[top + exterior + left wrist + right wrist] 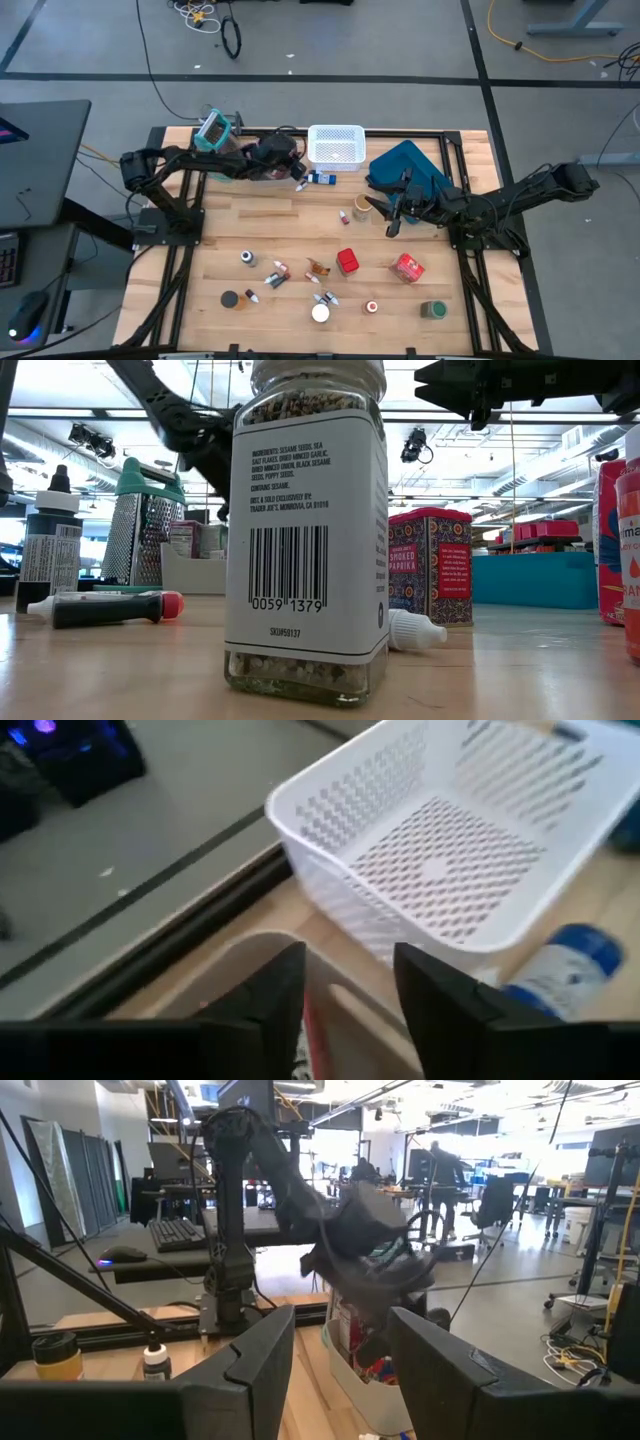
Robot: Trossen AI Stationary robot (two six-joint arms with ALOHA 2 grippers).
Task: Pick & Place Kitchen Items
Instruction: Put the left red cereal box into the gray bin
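Two grippers | left gripper (299, 181) above light grey plastic bin (262, 172), fingers apart around red carton (312, 1038) | right gripper (392, 224) apart, empty, near blue tray (412, 160)

White mesh basket (335, 146) at the table's (300, 320) far edge, blue tray (410, 166) beside it, teal-handled grater (214, 129) at the far-left corner

Grey floor (330, 60) crossed by dark lines, cables, desks around.
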